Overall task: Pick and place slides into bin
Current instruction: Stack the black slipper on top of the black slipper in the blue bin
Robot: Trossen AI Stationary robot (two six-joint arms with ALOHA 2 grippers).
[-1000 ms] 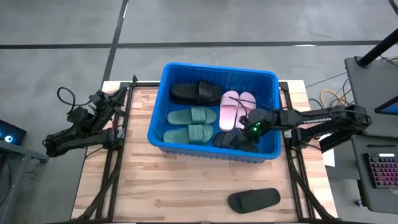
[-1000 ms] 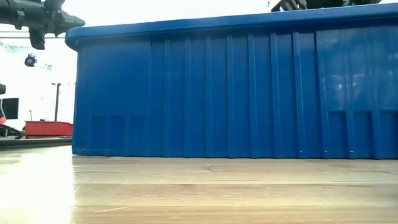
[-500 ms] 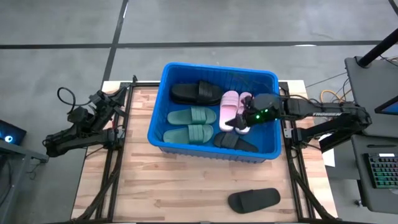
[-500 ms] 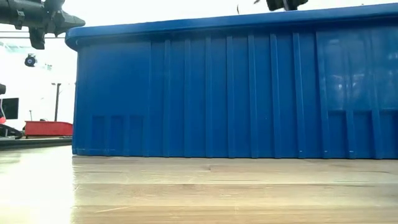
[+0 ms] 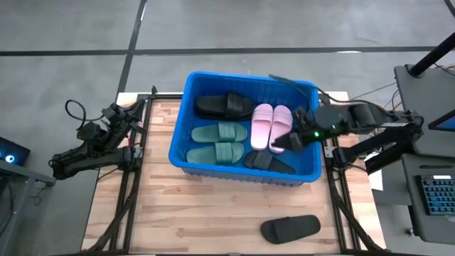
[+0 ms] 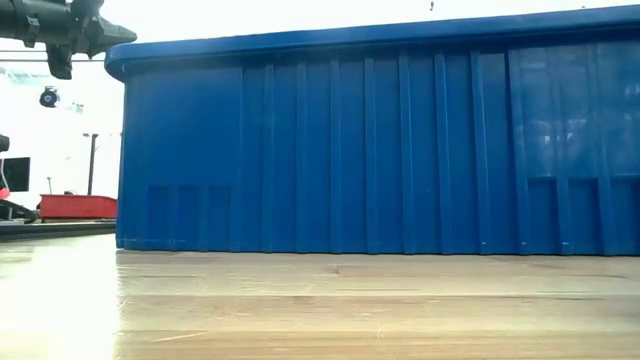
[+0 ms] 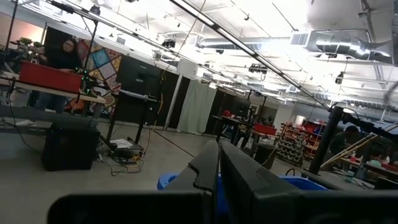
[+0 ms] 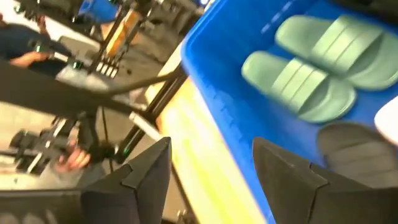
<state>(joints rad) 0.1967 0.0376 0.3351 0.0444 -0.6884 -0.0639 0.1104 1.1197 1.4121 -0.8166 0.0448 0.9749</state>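
Since a second ago the right gripper (image 5: 284,142) has drawn back from the bin's near right corner toward its right rim, and it now hangs over the right end of the bin (image 5: 186,96) with its jaws about half open and nothing between them; the right wrist view shows both fingers (image 8: 146,171) apart in front of the bin's wall and the table edge. Nothing else has shifted. Inside the bin lie a black slide (image 5: 223,106) at the far left, a green pair (image 5: 217,142) along the left half, a pink pair (image 5: 271,126) just left of the gripper, and a second black slide (image 5: 269,161) against the near wall, in full view. The slides are plain, each with one wide strap; the green ones show ribbed straps. One more black slide (image 5: 290,228) lies alone on the table (image 5: 199,213), well apart from the bin, near the front right edge, with bare wood all around it. The bin's near wall stands close to the low camera and fills that view. The left gripper (image 5: 135,108) waits at the table's left edge, jaws closed and empty, well apart from the bin.
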